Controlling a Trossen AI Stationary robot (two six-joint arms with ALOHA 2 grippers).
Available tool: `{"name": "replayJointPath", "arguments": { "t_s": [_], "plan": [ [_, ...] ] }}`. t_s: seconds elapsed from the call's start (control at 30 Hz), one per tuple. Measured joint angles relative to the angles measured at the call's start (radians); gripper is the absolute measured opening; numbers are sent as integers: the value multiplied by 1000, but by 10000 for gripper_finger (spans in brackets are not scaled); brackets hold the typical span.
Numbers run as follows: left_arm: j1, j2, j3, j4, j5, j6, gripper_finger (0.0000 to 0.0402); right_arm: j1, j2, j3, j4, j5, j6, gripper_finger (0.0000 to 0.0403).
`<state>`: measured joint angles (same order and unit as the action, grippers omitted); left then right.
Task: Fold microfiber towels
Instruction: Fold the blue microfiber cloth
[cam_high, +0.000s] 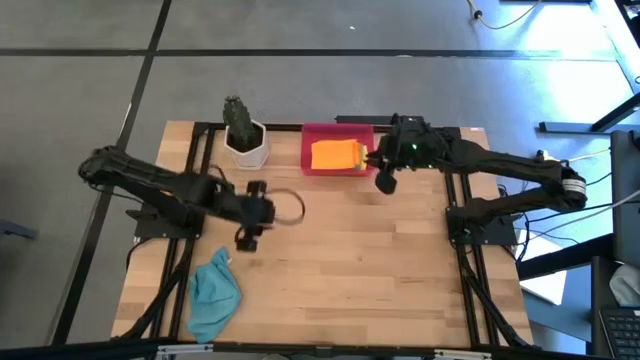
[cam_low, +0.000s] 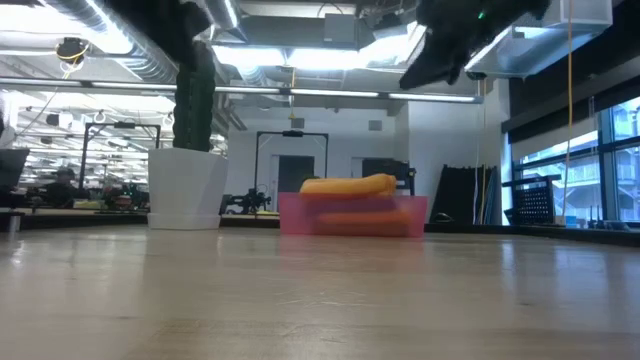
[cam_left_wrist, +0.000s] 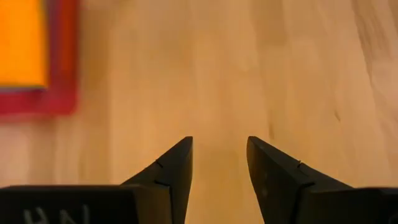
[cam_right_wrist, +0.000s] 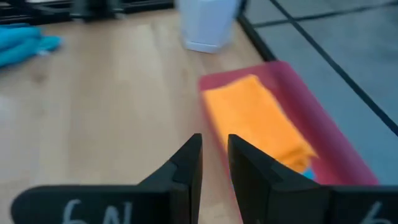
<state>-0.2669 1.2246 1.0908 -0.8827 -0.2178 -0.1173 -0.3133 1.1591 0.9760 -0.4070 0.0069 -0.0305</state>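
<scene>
An orange towel (cam_high: 335, 155) lies folded in the red tray (cam_high: 312, 168) at the table's far edge; a blue edge (cam_right_wrist: 308, 174) peeks out under it. A teal-blue towel (cam_high: 215, 295) sits crumpled on the wood near the left front. My left gripper (cam_high: 272, 210) hovers open over bare wood left of centre, and the left wrist view shows nothing between its fingers (cam_left_wrist: 219, 168). My right gripper (cam_high: 378, 165) hangs high beside the tray's right end. Its fingers (cam_right_wrist: 214, 158) stand a narrow gap apart with nothing in it.
A white planter (cam_high: 245, 140) with a cactus stands at the far edge, left of the tray. Bare wood (cam_high: 380, 270) stretches across the table's middle and right front.
</scene>
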Motion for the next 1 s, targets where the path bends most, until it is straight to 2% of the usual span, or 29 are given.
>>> {"name": "replayJointPath", "arguments": {
  "t_s": [0.2, 0.4, 0.6, 0.77, 1.0],
  "plan": [
    [-142, 100, -30, -64, 15, -191, 148, 142, -16, 0, -13, 22, 30, 78],
    [-212, 162, -71, -90, 133, -342, 173, 265, -16, 0, -35, 157, 30, 78],
    [-273, 154, -146, -105, 260, -513, 178, 336, -16, 0, -44, 214, 31, 78],
    [-339, 155, -213, 80, 371, -607, 177, 359, -16, 0, -44, 247, 52, 78],
    [-421, 155, -254, 269, 384, -644, 177, 359, -16, 0, -44, 247, 54, 78]
  ]
}}
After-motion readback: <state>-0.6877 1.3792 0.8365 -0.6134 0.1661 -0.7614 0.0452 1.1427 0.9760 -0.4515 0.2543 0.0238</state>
